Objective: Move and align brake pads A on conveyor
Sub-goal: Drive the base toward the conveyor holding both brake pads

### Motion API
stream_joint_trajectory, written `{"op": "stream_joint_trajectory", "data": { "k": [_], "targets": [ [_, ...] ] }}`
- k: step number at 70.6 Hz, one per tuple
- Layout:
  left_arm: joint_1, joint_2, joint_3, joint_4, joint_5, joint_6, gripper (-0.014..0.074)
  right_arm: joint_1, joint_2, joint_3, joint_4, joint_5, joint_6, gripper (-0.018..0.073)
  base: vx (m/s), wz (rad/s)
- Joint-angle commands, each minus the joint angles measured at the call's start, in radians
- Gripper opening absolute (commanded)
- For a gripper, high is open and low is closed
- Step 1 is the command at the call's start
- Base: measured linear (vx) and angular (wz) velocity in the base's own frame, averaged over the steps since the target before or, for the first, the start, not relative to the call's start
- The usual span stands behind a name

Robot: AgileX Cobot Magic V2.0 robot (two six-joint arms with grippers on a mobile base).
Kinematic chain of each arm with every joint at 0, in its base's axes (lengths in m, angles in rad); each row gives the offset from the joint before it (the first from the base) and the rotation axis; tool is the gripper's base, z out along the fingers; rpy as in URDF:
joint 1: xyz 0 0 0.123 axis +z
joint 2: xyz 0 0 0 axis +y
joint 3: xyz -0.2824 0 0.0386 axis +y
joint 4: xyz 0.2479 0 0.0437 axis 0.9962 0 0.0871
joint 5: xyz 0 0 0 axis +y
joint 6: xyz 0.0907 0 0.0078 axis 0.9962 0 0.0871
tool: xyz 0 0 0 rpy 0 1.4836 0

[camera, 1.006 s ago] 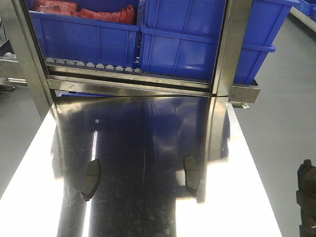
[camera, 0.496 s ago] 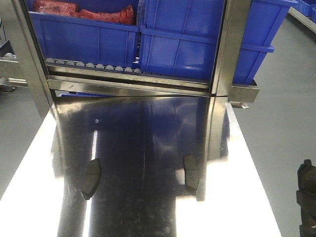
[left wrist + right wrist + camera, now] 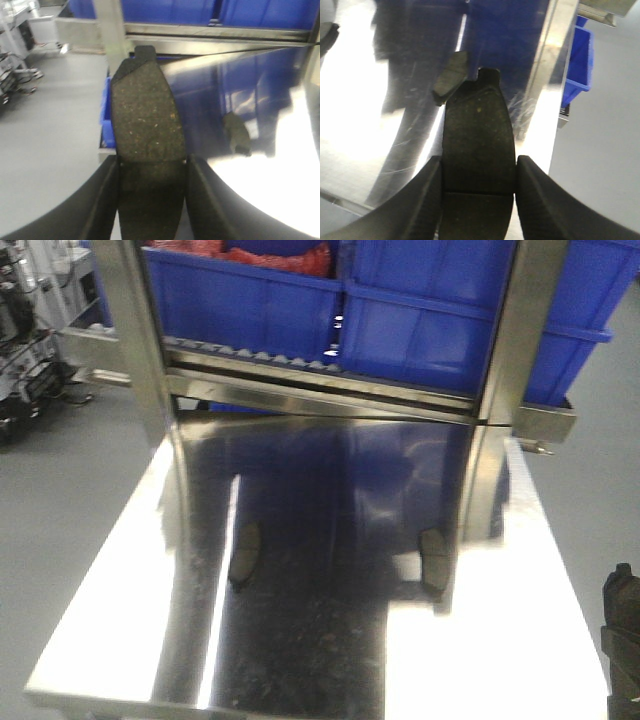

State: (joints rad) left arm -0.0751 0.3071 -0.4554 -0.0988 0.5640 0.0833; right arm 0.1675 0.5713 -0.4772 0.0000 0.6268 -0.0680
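on steel table (image 3: 530, 625), two brake pads (image 3: 245, 552) (image 3: 434, 558) apart, left gripper (image 3: 152, 169) clamping third pad (image 3: 145, 115), right gripper (image 3: 477, 175) clamping fourth pad (image 3: 477, 132)

Shiny steel table (image 3: 115, 610), blue bins (image 3: 240, 300) behind, steel rack posts (image 3: 135, 330), grey floor (image 3: 60, 480)

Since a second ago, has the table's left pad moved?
No. The view shifted; left pad keeps its spot on the steel table, level with the right pad.
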Motion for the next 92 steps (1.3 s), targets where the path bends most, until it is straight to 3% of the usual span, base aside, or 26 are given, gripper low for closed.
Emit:
{"op": "stream_joint_trajectory", "data": {
  "k": [1, 92],
  "targets": [
    [-0.007, 0.005, -0.029, -0.011, -0.101, 0.002, 0.0146, -0.001, 0.001, -0.031, 0.000, -0.078, -0.008, 0.0091, -0.16, 0.35],
    [-0.007, 0.005, -0.029, -0.011, -0.100, 0.002, 0.0146, -0.001, 0.001, -0.031, 0.000, -0.067, -0.008, 0.0091, -0.10, 0.66]
  ]
}}
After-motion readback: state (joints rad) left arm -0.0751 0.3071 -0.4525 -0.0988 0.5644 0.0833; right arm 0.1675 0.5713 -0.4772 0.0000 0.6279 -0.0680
